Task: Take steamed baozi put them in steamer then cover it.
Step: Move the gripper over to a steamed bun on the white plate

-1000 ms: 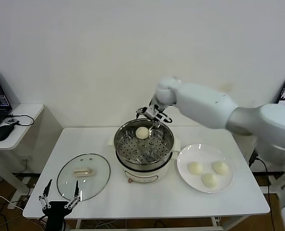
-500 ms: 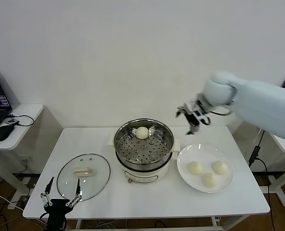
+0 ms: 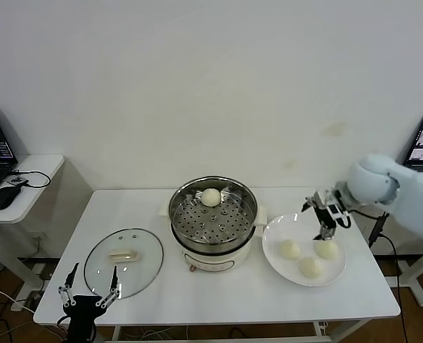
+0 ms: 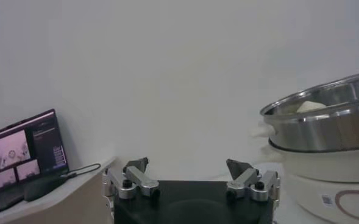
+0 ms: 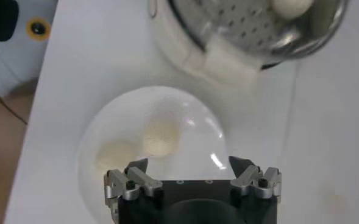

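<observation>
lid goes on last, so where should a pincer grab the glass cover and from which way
Grip the cream bar handle at the centre of the glass cover. The cover lies flat on the table with the handle up, so probably come straight down from above, pincer fingers across the bar's narrow width.

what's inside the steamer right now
One steamed baozi sits on the perforated tray at the far side of the steamer. Whatever lies beneath the tray is hidden.
</observation>
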